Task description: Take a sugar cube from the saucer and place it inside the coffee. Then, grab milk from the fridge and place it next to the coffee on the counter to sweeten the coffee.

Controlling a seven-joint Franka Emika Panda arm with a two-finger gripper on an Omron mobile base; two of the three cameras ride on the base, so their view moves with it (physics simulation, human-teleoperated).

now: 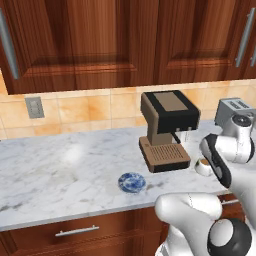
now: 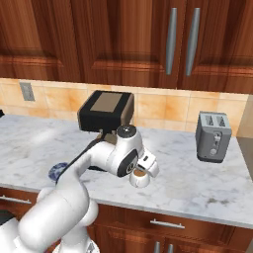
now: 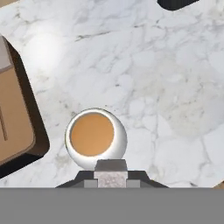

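Directly under the gripper point(image 3: 111, 171), whose fingers pinch a small pale sugar cube point(image 3: 111, 177), sits the coffee point(image 3: 92, 135), brown to its rim; left, the saucer point(image 1: 132, 182).

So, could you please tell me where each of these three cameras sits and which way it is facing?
Left base view: behind the arm on its left, looking forward and down at the white veined marble counter; the white arm fills the lower right.
Right base view: behind on its right, same counter; the arm rises from the lower left.
Hand view: on the hand, looking straight down at the small white cup of brown coffee; shut finger tips holding a pale speckled cube at the bottom.
Shared: both base views show the brown-and-black coffee machine, grey two-slot toaster and blue-patterned round saucer.
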